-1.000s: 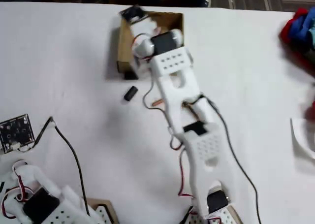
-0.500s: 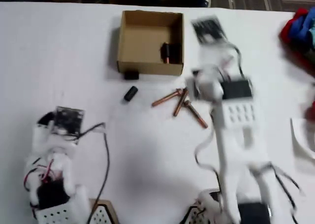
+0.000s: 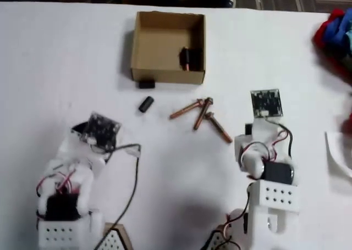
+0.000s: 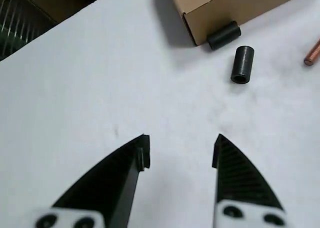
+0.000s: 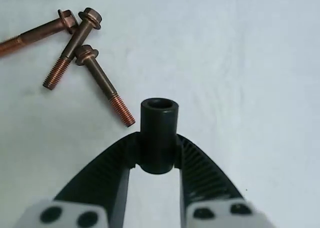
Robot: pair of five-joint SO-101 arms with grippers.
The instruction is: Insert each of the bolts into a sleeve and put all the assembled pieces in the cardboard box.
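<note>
White tabletop (image 3: 66, 52) carries a cardboard box (image 3: 165, 77) on the side far from the two arms. Inside the box, against its right wall, lies one assembled piece (image 3: 186, 59), a copper bolt in a black sleeve. One loose black sleeve (image 4: 224, 35) lies touching the outside of the box's near wall, close to its left corner. A second loose sleeve (image 4: 242, 63) lies just beyond it, apart from the box. Three copper bolts (image 5: 80, 37) lie in a loose cluster in front of the box's right corner, their heads close together. Further out from the box than the bolts, the right gripper (image 5: 156, 140) is clamped on a third black sleeve (image 5: 159, 123), held upright with its bore showing. The left gripper (image 4: 181, 148) hangs off the box's left corner, spread wide with nothing in it, facing the two loose sleeves.
</note>
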